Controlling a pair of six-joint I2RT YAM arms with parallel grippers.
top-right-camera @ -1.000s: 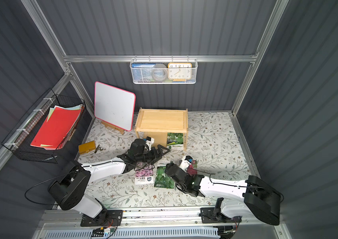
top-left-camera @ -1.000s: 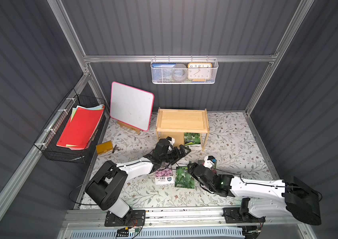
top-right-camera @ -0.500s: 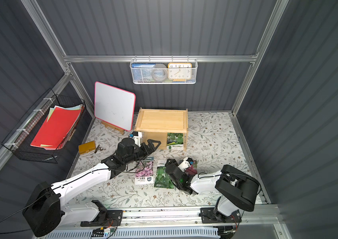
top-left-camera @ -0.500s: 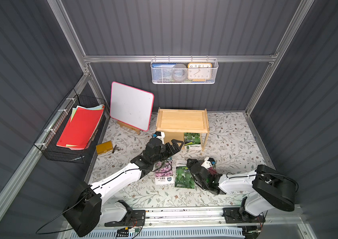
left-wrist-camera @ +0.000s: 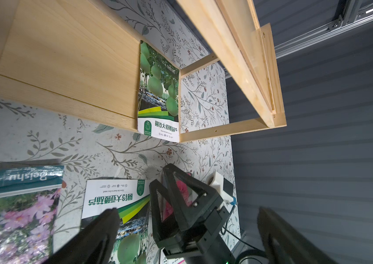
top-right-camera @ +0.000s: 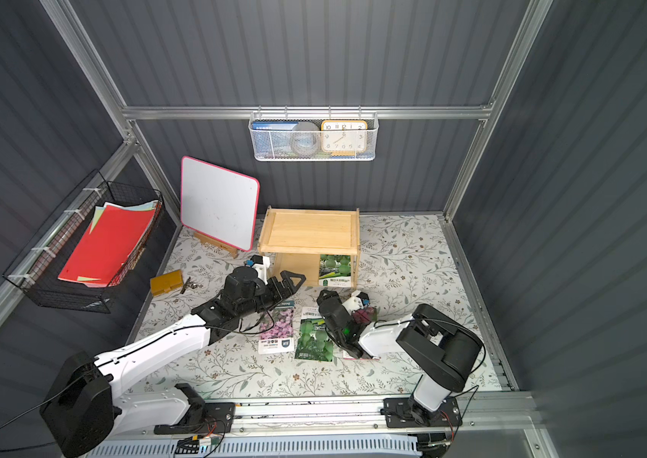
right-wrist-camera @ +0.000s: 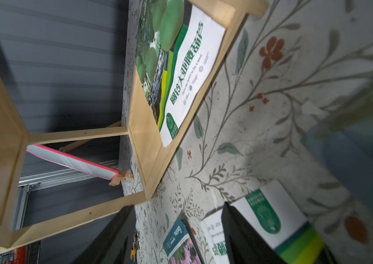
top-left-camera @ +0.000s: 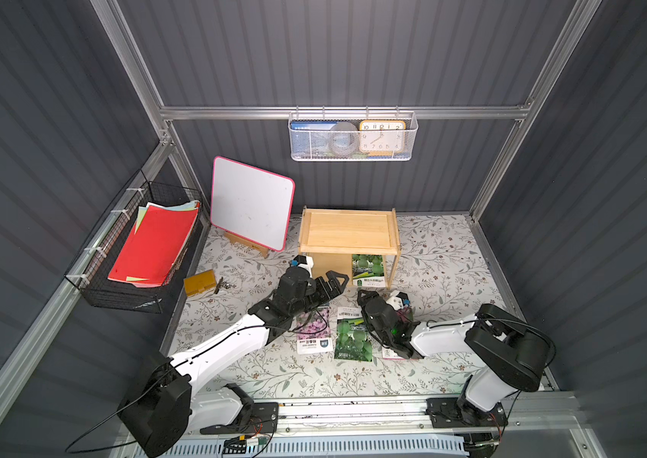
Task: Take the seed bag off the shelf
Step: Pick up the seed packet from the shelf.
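Two wide-spread jaws are shown on the left gripper [top-left-camera: 333, 282], with nothing held between them; it is stationed just before the lower tier of the shelf [top-left-camera: 347, 230]. The right gripper [top-left-camera: 367, 294] is seen beside it, jaws less far apart and likewise empty, low over the table [top-left-camera: 432, 253]. The seed bag [top-left-camera: 369, 269] is laid flat on the lower tier, at the end nearer the right arm [top-left-camera: 444, 341], with its white edge at the front. A flower packet [top-left-camera: 313, 329] and a gourd packet [top-left-camera: 353, 333] are laid on the table. A reddish packet [top-left-camera: 407, 316] is mostly hidden by the right arm. In the wrist views the fingers are blurred and cut off.
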